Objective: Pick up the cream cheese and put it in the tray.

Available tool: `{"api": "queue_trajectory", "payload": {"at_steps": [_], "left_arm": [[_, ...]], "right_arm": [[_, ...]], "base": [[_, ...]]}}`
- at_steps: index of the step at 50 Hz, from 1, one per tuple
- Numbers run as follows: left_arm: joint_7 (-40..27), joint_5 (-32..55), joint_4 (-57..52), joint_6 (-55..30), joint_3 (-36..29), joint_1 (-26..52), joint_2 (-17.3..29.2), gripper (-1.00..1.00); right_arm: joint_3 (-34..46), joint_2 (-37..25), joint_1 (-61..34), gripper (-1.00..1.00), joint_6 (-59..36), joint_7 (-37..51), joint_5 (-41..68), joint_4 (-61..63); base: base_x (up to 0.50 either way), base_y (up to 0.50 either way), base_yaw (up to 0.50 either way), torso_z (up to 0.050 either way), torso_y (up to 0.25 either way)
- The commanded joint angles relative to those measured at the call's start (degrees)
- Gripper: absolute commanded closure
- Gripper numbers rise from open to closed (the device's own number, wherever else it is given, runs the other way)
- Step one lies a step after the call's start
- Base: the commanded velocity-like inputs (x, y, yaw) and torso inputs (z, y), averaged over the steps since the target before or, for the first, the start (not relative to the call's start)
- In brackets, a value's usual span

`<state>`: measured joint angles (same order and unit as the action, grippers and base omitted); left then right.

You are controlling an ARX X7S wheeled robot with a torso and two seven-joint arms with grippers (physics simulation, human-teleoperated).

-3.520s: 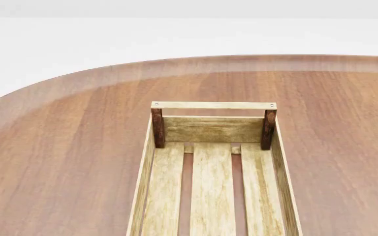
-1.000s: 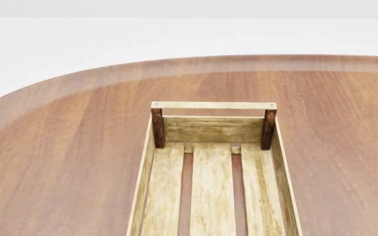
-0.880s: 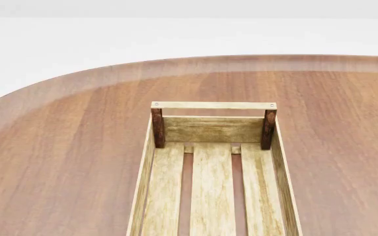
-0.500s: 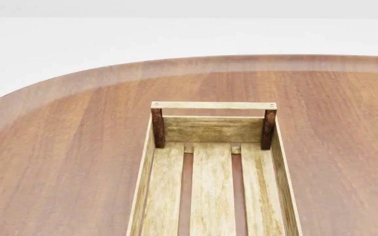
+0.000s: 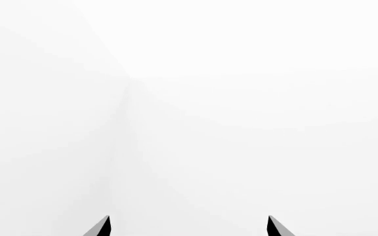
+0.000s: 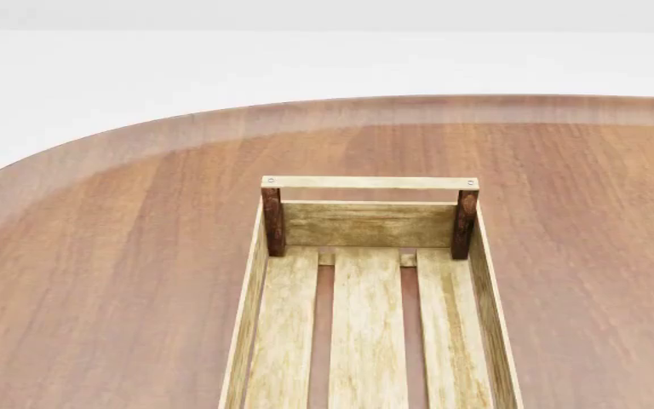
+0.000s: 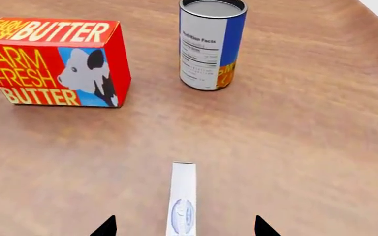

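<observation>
Left wrist view first: pretty much all blank white, with just the two dark fingertips of the left gripper [image 5: 187, 227] poking up at the bottom edge, spread wide with nothing between them. Head view shows the tray [image 6: 370, 225] sitting on the brown table [image 6: 111, 256], filling the lower centre of the frame, its slatted floor bare; neither arm shows up here. Right wrist view has the cream cheese [image 7: 182, 199] standing on its thin edge at lower centre, right between the spread tips of the right gripper [image 7: 183, 227], though it doesn't look pinched. Upper left is the butter box [image 7: 54, 61], and the can [image 7: 212, 43] stands upright at top centre.
</observation>
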<state>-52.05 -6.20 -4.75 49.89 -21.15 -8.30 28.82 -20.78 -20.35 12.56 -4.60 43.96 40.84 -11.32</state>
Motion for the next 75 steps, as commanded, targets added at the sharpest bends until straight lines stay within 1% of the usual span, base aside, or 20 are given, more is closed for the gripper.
{"api": "queue_trajectory", "payload": {"at_steps": [1, 31, 45, 46, 58, 63, 72, 75], "left_arm": [[-0.1, 0.0, 0.1, -0.1, 0.0, 0.1, 0.0, -1.0], [-0.3, 0.0, 0.2, -0.3, -0.2, 0.2, 0.1, -1.0], [-0.5, -0.2, 0.1, -0.5, -0.2, 0.2, 0.1, -1.0], [-0.4, -0.3, 0.0, -0.6, -0.2, 0.1, 0.1, -1.0], [-0.4, -0.2, 0.0, -0.8, -0.4, 0.3, 0.1, -1.0], [-0.4, -0.1, -0.1, -0.9, -0.4, 0.2, 0.2, -1.0], [-0.6, 0.1, -0.2, -0.8, -0.2, 0.2, 0.4, -1.0], [-0.6, 0.2, -0.2, -0.8, -0.2, 0.2, 0.4, -1.0]], "right_arm": [[-0.3, 0.0, -1.0, -1.0, 0.5, -1.7, 0.7, -2.6], [0.0, -0.1, -3.8, -1.0, 1.5, -4.5, 1.0, -8.4], [-0.2, 0.2, -3.4, -1.0, 2.1, -5.7, 1.7, -8.2], [-0.2, 0.4, -3.4, 1.0, 2.8, -6.5, 1.8, -8.0], [-0.2, 0.5, -2.8, 1.0, 3.0, -6.6, 1.9, -6.7], [-0.1, 0.6, -1.4, 1.0, 2.9, -5.9, 1.9, -3.7], [-0.1, 1.0, 3.5, 1.0, 3.3, -4.1, 1.7, 6.6], [-0.1, 1.0, 4.3, 1.0, 3.6, -4.0, 1.5, 8.2]], "base": [[0.0, 0.0, 0.0, 0.0, 0.0], [0.0, 0.0, 0.0, 0.0, 0.0], [0.0, 0.0, 0.0, 0.0, 0.0], [0.0, 0.0, 0.0, 0.0, 0.0], [0.0, 0.0, 0.0, 0.0, 0.0], [0.0, 0.0, 0.0, 0.0, 0.0], [0.0, 0.0, 0.0, 0.0, 0.001], [0.0, 0.0, 0.0, 0.0, 0.0]]}}
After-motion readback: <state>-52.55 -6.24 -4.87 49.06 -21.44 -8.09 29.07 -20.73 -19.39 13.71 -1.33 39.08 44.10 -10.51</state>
